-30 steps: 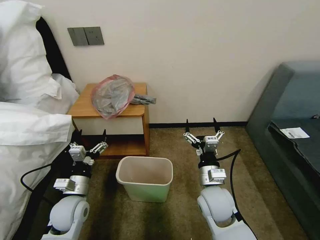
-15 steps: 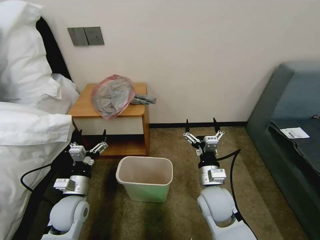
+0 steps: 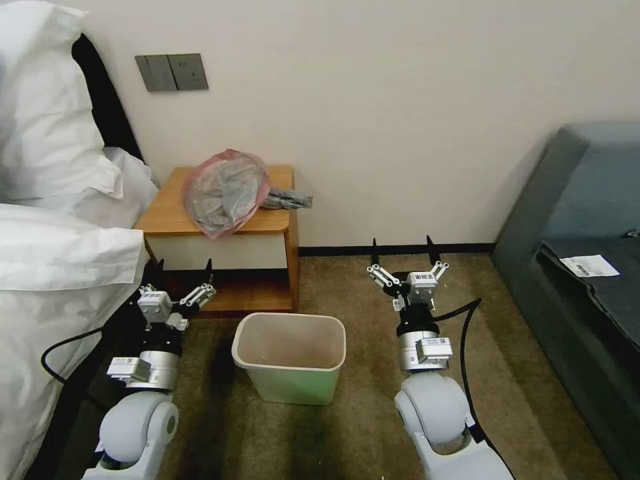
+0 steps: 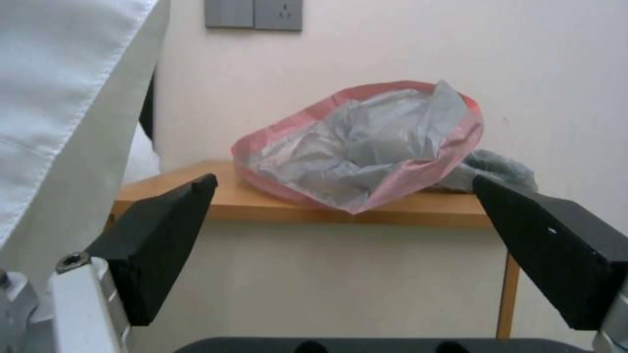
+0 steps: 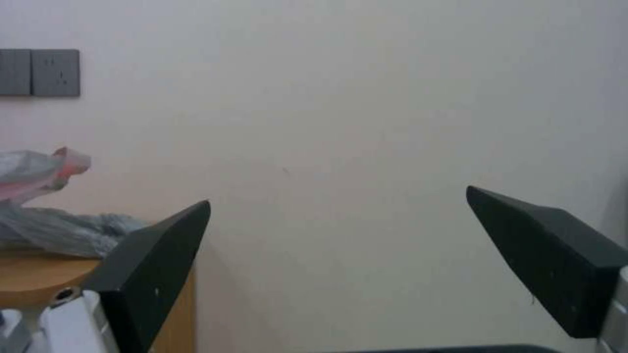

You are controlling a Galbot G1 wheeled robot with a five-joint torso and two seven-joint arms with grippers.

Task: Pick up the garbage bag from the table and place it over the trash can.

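The grey garbage bag [image 3: 225, 192] with its pink-red mouth band lies crumpled on the orange-brown table [image 3: 173, 217], hanging slightly over the front edge; the left wrist view shows the bag [image 4: 356, 147] on the table top [image 4: 419, 211]. On the carpet in front of the table stands the pale green trash can [image 3: 289, 357], upright and with nothing over its rim. My left gripper [image 3: 183, 267] is open, low in front of the table's shelf, left of the can. Right of the can, my right gripper [image 3: 401, 247] is open and faces the wall.
A bed with white pillows and duvet [image 3: 53, 253] crowds the left side against my left arm. A dark sofa [image 3: 580, 267] with a paper slip stands at the right. Grey wall switches [image 3: 172, 72] sit above the table. Bare carpet lies around the can.
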